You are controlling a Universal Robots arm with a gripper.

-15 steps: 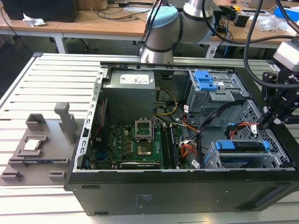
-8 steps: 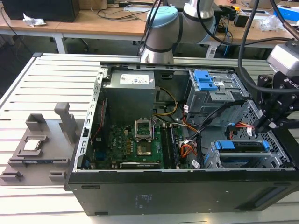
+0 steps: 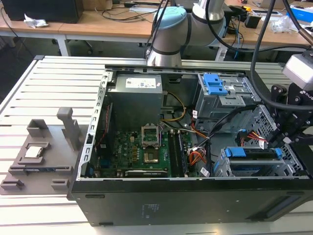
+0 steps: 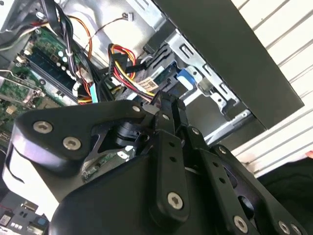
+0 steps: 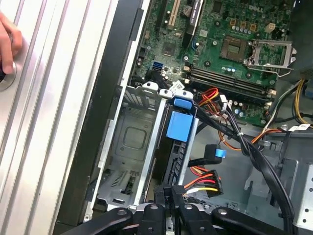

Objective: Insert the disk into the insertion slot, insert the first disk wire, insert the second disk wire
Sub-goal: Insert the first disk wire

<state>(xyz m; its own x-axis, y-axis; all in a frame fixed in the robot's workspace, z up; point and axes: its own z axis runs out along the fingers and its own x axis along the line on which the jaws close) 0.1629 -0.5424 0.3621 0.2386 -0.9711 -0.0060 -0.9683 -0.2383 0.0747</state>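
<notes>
Disk [image 5: 178,126] appears seated in slot [image 3: 222,169]; gripper [image 5: 168,192], fingers closed, hangs at disk's end beside plug [image 5: 203,183]; judged first-wire step, needing plug squared to disk.

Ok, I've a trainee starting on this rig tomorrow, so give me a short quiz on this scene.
1. What colour is the frame on the disk? A red, B blue, C green.
2. True or false: the disk sits in the insertion slot.
3. Fill in: in the first wrist view a person's ____ shows over the slatted table.
Key: 1 B; 2 true; 3 hand.
</notes>
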